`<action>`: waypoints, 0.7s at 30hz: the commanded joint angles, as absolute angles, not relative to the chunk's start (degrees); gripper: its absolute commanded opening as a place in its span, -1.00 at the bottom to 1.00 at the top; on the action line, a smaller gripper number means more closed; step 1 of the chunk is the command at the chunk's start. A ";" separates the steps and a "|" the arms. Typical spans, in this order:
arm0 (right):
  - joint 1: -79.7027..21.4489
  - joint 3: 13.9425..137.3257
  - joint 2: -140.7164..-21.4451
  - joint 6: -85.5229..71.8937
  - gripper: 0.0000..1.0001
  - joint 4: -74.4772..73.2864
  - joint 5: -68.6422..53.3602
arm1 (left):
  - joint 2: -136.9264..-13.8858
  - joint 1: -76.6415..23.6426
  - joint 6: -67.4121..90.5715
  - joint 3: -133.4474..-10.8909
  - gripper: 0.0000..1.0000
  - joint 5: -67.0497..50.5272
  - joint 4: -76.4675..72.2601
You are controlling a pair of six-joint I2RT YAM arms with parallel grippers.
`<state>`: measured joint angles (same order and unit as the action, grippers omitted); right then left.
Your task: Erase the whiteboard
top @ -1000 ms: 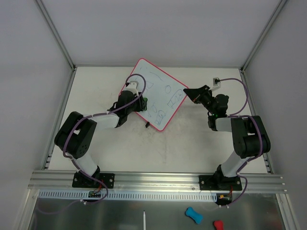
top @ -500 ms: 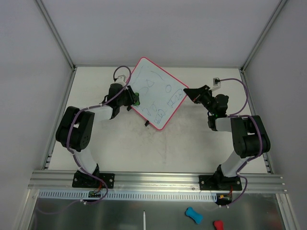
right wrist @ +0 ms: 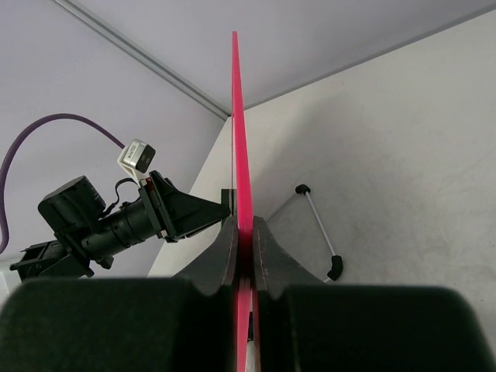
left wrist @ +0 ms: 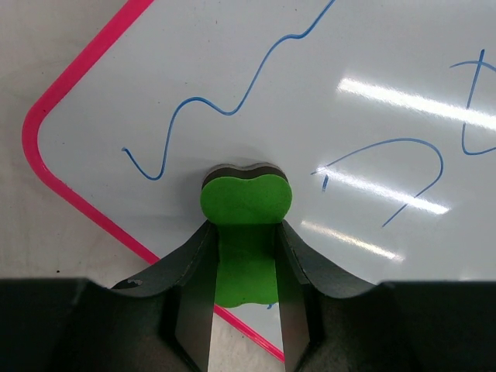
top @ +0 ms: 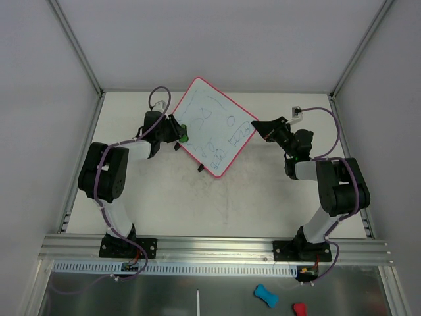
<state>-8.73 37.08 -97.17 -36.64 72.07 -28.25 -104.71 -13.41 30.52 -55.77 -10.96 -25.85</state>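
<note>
The whiteboard (top: 217, 131) stands turned like a diamond, pink-framed, with blue scribbles across it. My left gripper (top: 177, 133) is at its left edge, shut on a green eraser (top: 185, 137). The left wrist view shows the eraser (left wrist: 246, 203) pinched between both fingers of the left gripper (left wrist: 245, 236), its dark felt against the whiteboard (left wrist: 325, 85) just below a wavy blue line. My right gripper (top: 261, 127) is shut on the board's right corner. In the right wrist view the board's pink edge (right wrist: 236, 116) runs straight up out of the right gripper (right wrist: 243, 232).
The board's wire stand with black feet (right wrist: 319, 225) rests on the table behind it; one foot (top: 201, 170) shows near the lower edge. A small white camera sits on my right arm. Blue (top: 265, 295) and red (top: 299, 308) items sit in the near tray.
My left arm has swung left, carrying the eraser from the lower left of the board's face to its left edge. The right gripper and the board have stayed put.
</note>
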 commanded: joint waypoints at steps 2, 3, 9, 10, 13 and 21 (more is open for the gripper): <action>-9.84 39.02 -97.56 -35.33 -1.00 76.20 -31.46 | -108.20 -13.36 33.13 -52.22 -1.00 -12.03 -24.25; -9.76 39.11 -97.56 -35.42 -1.00 76.20 -31.46 | -107.85 -13.88 33.74 -50.64 -1.00 -12.30 -24.95; -9.84 39.20 -97.82 -35.60 -1.00 76.38 -31.64 | -104.95 -17.57 34.63 -46.50 -1.00 -10.29 -26.10; -9.84 39.29 -97.91 -35.77 -1.00 76.46 -31.64 | -104.68 -18.45 34.72 -46.15 -1.00 -10.11 -26.10; -9.84 39.20 -97.91 -35.77 -1.00 76.64 -31.64 | -103.63 -19.51 35.51 -44.48 -1.00 -10.28 -26.28; -9.93 39.38 -98.09 -36.04 -1.00 76.90 -31.82 | -102.56 -24.25 35.94 -43.24 -1.00 -8.88 -28.56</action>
